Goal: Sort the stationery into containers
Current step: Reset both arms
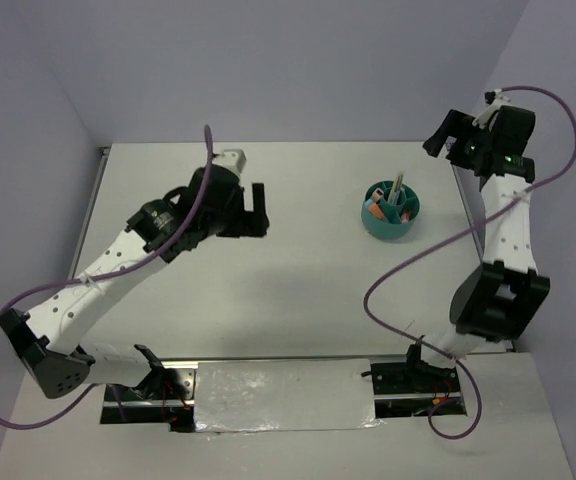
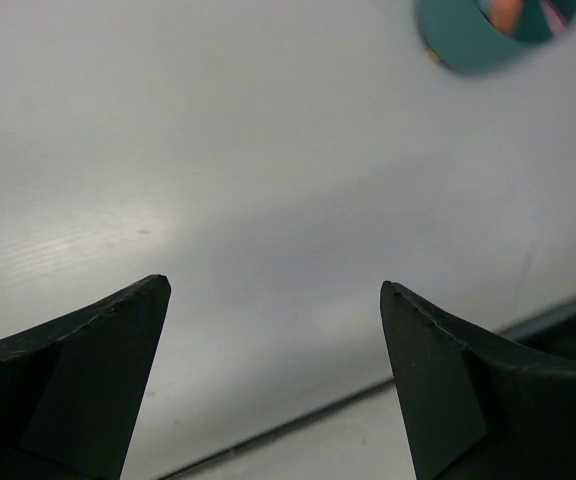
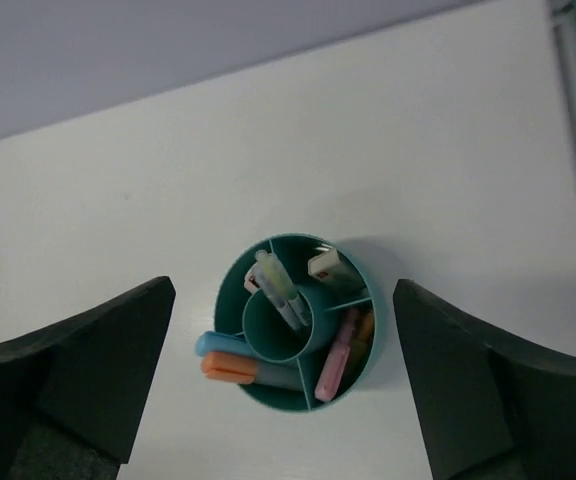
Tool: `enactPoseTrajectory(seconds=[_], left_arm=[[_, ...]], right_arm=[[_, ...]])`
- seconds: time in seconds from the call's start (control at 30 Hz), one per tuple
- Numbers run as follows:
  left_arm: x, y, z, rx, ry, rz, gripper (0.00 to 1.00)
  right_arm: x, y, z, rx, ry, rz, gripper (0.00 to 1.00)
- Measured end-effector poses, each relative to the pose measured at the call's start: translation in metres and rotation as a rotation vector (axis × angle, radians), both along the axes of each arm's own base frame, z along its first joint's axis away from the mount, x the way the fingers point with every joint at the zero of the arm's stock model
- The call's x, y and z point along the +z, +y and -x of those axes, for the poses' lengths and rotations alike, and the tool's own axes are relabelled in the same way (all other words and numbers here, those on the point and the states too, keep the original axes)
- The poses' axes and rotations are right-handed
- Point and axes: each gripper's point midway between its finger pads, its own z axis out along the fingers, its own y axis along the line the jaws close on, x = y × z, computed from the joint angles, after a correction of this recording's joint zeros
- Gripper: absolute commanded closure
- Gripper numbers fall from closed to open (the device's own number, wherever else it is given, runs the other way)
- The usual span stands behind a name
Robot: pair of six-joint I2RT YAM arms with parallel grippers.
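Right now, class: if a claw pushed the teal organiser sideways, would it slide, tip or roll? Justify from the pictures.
It would probably slide, not tip: the organiser looks wide and squat on a smooth table. Standing upright on its base, it is unlikely to roll. The pen leaning above the rim in the middle cup might rattle or shift.

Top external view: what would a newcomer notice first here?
The round teal organiser on the far right of the table, already packed with stationery: an orange highlighter, a pink highlighter and a pale pen in the middle cup. Next, the right gripper, raised above it, open and empty. The left gripper, also open and empty, hovers at left centre.
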Motion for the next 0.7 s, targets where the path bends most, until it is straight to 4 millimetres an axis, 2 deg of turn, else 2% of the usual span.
enactPoseTrajectory(seconds=[0.07, 0.17, 0.23, 0.27, 0.33, 0.4, 0.5, 0.6, 0.7], left_arm=[[0.005, 0.029, -0.029, 0.152, 0.004, -0.015, 0.01], [0.021, 0.077, -0.06, 0.351, -0.008, -0.047, 0.01], [0.036, 0.11, -0.072, 0.473, -0.042, -0.079, 0.01], [0.043, 0.123, -0.074, 0.518, -0.067, -0.095, 0.01], [0.055, 0.146, -0.068, 0.58, -0.116, -0.134, 0.01], [0.063, 0.164, -0.057, 0.618, -0.164, -0.162, 0.01], [0.071, 0.194, -0.028, 0.669, -0.231, -0.198, 0.01], [0.079, 0.223, 0.0, 0.742, -0.304, -0.196, 0.01], [0.071, 0.243, 0.026, 0.782, -0.337, -0.191, 0.01]], right_arm=[[0.046, 0.003, 0.027, -0.044, -0.082, 0.058, 0.0], [0.112, 0.029, 0.086, -0.077, -0.219, 0.143, 0.0], [0.152, 0.056, 0.133, -0.065, -0.322, 0.183, 0.0], [0.166, 0.066, 0.153, -0.055, -0.367, 0.192, 0.0], [0.186, 0.073, 0.195, -0.071, -0.432, 0.207, 0.0], [0.198, 0.075, 0.231, -0.096, -0.475, 0.211, 0.0], [0.202, 0.075, 0.275, -0.121, -0.498, 0.201, 0.0], [0.189, 0.073, 0.306, -0.137, -0.468, 0.187, 0.0], [0.173, 0.067, 0.328, -0.156, -0.424, 0.189, 0.0]])
